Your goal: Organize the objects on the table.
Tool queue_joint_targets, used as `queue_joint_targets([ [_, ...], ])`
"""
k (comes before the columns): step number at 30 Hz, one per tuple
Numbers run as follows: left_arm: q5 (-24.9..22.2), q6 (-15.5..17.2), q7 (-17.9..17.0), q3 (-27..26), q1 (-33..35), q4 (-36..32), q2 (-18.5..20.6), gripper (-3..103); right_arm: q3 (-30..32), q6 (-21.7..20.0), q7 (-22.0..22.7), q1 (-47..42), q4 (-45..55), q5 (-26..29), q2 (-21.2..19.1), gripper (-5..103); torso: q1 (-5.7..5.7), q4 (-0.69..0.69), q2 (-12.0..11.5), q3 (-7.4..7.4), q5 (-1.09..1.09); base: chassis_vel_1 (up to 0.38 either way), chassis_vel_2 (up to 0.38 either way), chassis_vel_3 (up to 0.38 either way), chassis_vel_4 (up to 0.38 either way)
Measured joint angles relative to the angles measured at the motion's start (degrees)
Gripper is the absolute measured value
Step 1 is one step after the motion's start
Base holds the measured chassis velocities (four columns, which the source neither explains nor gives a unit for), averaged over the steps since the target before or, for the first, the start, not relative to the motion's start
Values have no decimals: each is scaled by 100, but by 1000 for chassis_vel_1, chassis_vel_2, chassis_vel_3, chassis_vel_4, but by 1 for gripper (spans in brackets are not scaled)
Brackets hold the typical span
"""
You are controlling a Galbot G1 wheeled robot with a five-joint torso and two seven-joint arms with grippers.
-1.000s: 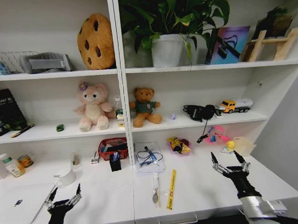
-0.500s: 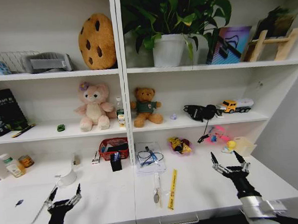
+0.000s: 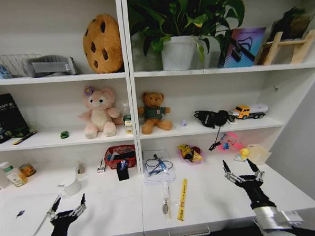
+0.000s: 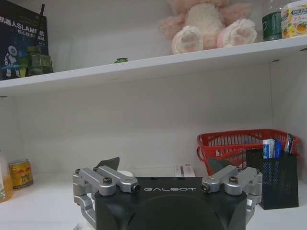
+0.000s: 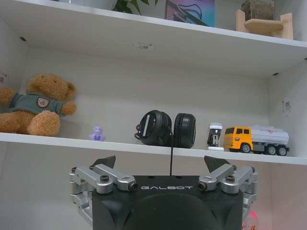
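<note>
Left gripper (image 3: pixel 67 205) spread wide, holding nothing, hovering over the table (image 3: pixel 214 199) just right of the silver laptop (image 3: pixel 20 214). Right gripper (image 3: pixel 243 171) likewise splayed and empty, above the table's right end. Tiny green toy car (image 3: pixel 64 134) up on the middle shelf; laptop partly cut off by the picture's edge.

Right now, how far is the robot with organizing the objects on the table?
Nothing looks done yet. The laptop, the yellow ruler and the cable on the notebook lie loose on the table. Nothing is in hand: the left tool hovers open beside the laptop, and the right tool hovers open over the table's right end, both empty. All the sorting is left.
</note>
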Motion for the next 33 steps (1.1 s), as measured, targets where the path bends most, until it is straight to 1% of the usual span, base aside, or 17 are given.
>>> queue_joint_targets([
  [15,0,0,0,0,0,0,0,100,0,0,0,0,-1,0,-1,100,0,0,0,0,1,24,23,-25,-24],
  [21,0,0,0,0,0,0,0,100,0,0,0,0,-1,0,-1,100,0,1,0,0,0,133,128,-140,-131],
  [22,0,0,0,0,0,0,0,100,-1,0,0,1,-1,0,-1,100,0,-1,0,0,0,167,177,-145,-179],
  [25,0,0,0,0,0,0,0,100,-1,0,0,0,-1,0,-1,100,0,-1,0,0,0,165,155,-148,-178],
  [28,0,0,0,0,0,0,0,100,-1,0,0,0,-1,0,-1,100,0,1,0,0,-3,149,160,-155,-145],
  [29,0,0,0,0,0,0,0,100,-1,0,-1,1,-1,0,-1,100,1,1,0,0,4,180,169,-150,-144],
  [32,0,0,0,0,0,0,0,100,-1,0,-1,1,-1,0,-1,100,0,0,0,0,-4,132,158,-147,-151],
  [33,0,0,0,0,0,0,0,100,-1,0,-1,1,-1,0,-1,100,0,0,0,0,-2,126,136,-136,-158],
])
